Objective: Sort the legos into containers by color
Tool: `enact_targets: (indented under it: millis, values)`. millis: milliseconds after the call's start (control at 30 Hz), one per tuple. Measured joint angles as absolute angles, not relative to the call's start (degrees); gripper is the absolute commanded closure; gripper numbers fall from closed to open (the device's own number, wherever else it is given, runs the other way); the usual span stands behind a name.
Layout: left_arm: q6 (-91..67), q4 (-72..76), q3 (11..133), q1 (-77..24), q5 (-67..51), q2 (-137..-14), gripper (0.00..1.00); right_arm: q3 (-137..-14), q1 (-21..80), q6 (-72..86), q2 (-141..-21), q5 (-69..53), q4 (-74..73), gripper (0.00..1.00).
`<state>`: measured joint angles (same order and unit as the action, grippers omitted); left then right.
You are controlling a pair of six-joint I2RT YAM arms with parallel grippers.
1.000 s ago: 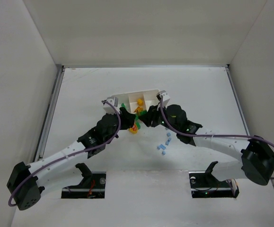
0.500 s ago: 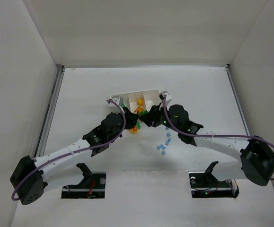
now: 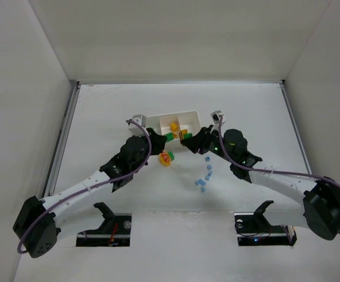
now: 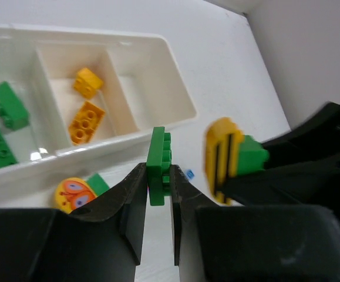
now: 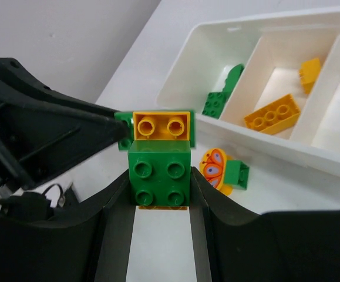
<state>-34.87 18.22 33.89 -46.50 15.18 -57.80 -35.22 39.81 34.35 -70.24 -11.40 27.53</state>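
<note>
The white three-compartment tray [image 3: 188, 113] lies at mid-table. My left gripper [image 3: 168, 136] is shut on a thin green brick [image 4: 157, 163], held on edge just in front of the tray. My right gripper [image 3: 188, 138] is shut on a cluster of a green brick with a yellow one [image 5: 160, 167], close beside the left gripper and apart from it. The tray's left compartment holds green bricks [image 4: 10, 107], the middle one yellow bricks [image 4: 86, 122], and the right one shows nothing. A yellow butterfly piece joined to a green brick [image 3: 167, 158] lies on the table below the tray.
Several pale blue bricks [image 3: 204, 177] lie scattered on the table right of the butterfly piece, under my right arm. A raised rail runs along the table's left edge [image 3: 61, 141]. White walls close in the table on three sides.
Both grippers were bunched over the cluster in front of the tray. Now they have drawn apart, the right one moving right, each holding a piece, and the butterfly piece lies alone on the table.
</note>
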Motion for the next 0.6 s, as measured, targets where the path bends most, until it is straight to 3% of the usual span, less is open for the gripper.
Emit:
enact_targets:
  millis: [433,600]
  values:
    - [-33.0,18.6,34.1,-34.4,19.0,-61.8,0.9,-34.2,38.3,34.8,-68.9,-11.1,27.9,0.72]
    - [-32.6,20.3,35.2,-31.4,19.4,-68.4,0.83,-34.2,38.4,34.7,-69.5,-10.9,27.9,0.72]
